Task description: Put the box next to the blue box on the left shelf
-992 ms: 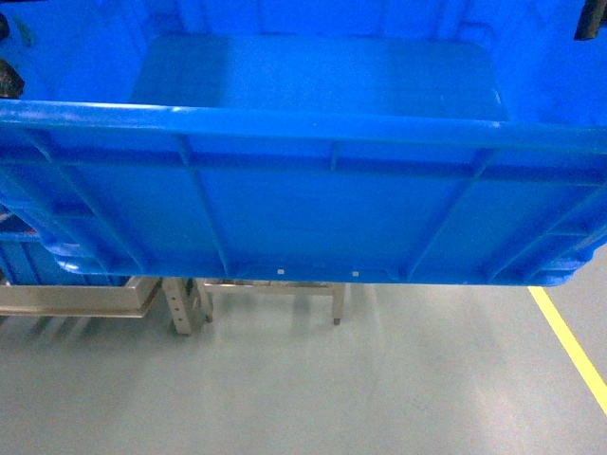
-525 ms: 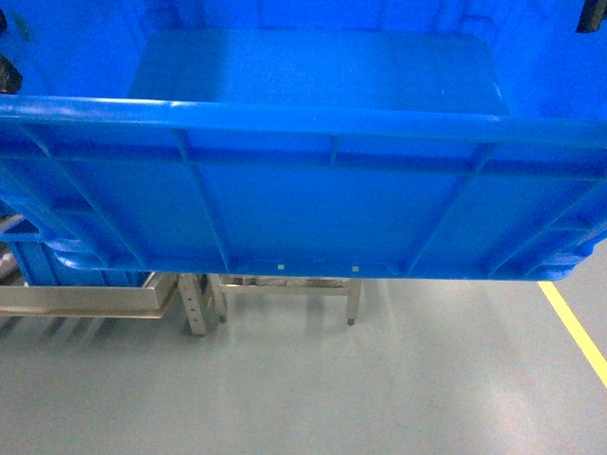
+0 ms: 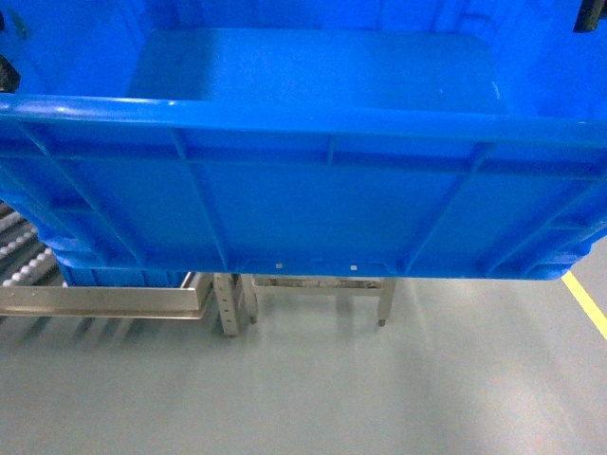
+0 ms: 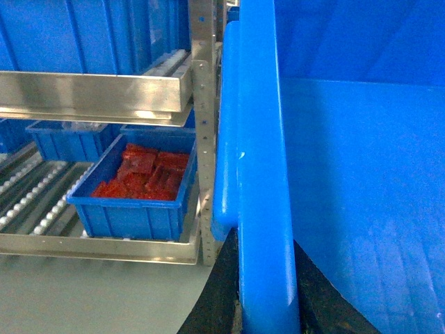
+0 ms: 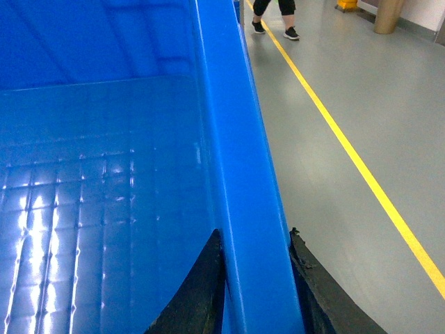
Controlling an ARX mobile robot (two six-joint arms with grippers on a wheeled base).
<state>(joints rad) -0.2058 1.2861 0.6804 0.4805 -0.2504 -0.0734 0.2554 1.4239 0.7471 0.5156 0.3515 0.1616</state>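
One big blue box [image 3: 313, 204] is held up off the floor [image 3: 313, 389], just in front of the shelf [image 4: 97, 94]. Two hands hold it: the left hand [image 4: 261, 292] pinches the left rim and the right hand [image 5: 256, 292] pinches the right rim. On the shelf's lower rollers [image 4: 31, 202] sits one small blue bin [image 4: 135, 191] with red things [image 4: 146, 177] in it.
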